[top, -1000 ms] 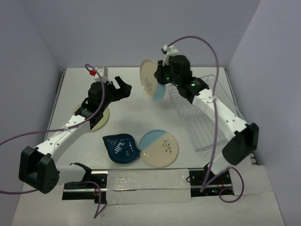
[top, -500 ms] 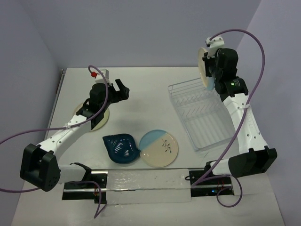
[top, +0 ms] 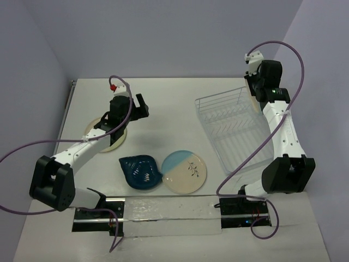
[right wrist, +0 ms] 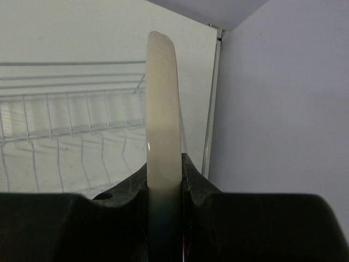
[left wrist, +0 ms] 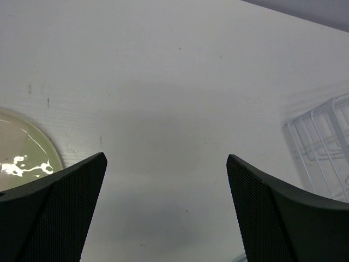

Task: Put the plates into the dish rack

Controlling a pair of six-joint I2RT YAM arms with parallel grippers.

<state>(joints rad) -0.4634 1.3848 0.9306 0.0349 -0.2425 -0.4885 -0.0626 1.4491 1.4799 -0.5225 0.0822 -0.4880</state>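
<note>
J: Right arm's swung out since a second ago. It was over mid-table, now it's past the far right corner of the dish rack (top: 233, 134). Left arm has barely shifted.

R: State of the right gripper (right wrist: 163, 177)?

J: Clamped on the rim of a plate (right wrist: 162, 103). Wrist view shows it edge-on and upright, cream rim, with the rack's wires behind it. From overhead it's just a thin cream edge.

R: And the left gripper (left wrist: 166, 196)?

J: Spread wide, gripping nothing. It hangs over bare table (top: 174, 101), just right of the pale yellow plate (top: 116, 143).

R: Other plates?

J: Yellow one lies flat at the left, partly under the left arm. The teal leaf dish (top: 140, 171) and a cream-and-blue sprig plate (top: 184, 172) lie flat near the front, side by side, edges touching as far as I can tell. All three are outside the rack.

R: Surface, room?

J: White matte top, a few faint scuffs in the left wrist view. Rack sits at the right, slightly angled. Pale lilac walls (top: 163, 33) close in on three sides. Purple cables (top: 283, 42) loop off both arms. A glossy clear strip (top: 169, 210) runs between the bases at the near edge.
</note>
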